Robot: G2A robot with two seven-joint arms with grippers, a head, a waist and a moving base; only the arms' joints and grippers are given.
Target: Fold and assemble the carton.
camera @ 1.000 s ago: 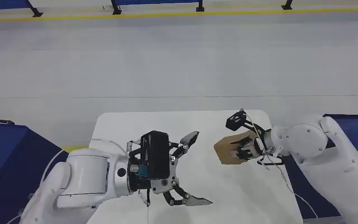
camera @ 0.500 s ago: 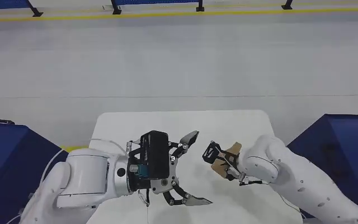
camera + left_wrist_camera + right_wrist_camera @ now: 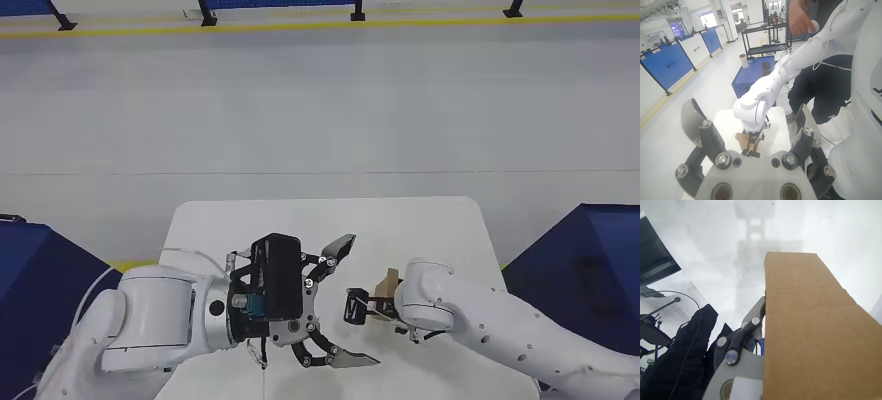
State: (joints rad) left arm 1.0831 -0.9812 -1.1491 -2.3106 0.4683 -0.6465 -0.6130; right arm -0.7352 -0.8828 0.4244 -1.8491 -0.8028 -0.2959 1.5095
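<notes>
Carton (image 3: 810, 323) clamped in right gripper (image 3: 752, 141), near wide-open, empty left gripper (image 3: 342, 300); possible slip or crushed flap at set-down.

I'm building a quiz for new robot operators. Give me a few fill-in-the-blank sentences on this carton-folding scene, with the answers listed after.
1. The right gripper is shut on a brown cardboard ____.
2. The left gripper holds nothing, and its jaws are ____.
3. The table beneath both arms is ____ in colour.

Missing words: carton; open; white.
</notes>
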